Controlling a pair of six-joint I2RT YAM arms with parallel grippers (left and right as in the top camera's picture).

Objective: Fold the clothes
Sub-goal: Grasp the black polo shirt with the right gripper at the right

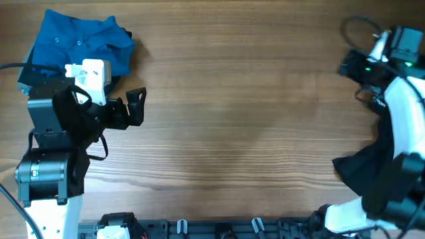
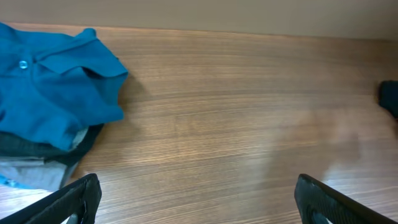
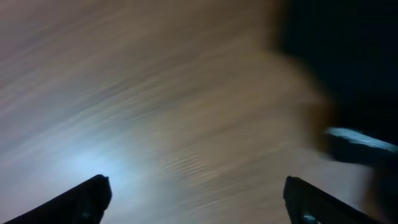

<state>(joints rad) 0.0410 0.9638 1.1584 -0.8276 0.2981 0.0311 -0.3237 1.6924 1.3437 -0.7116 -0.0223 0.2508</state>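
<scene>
The black polo shirt (image 1: 364, 169) lies bunched at the table's right edge, partly hidden under my right arm; part of its white logo shows. My left gripper (image 1: 136, 106) is open and empty over bare wood at the left, right of the blue shirt; its fingers are wide apart in the left wrist view (image 2: 198, 184). My right gripper (image 1: 350, 66) is high at the far right, close to the black shirt. In the blurred right wrist view (image 3: 196, 182) its fingers are open with nothing between them. A dark blurred mass (image 3: 342, 56) is at upper right; it is the black shirt.
A blue buttoned polo shirt (image 1: 80, 40) lies on grey and light-blue garments (image 2: 37, 162) at the far left corner, just behind my left arm. The wooden table (image 1: 239, 113) spans the middle. A dark shape (image 2: 390, 99) shows at the left wrist view's right edge.
</scene>
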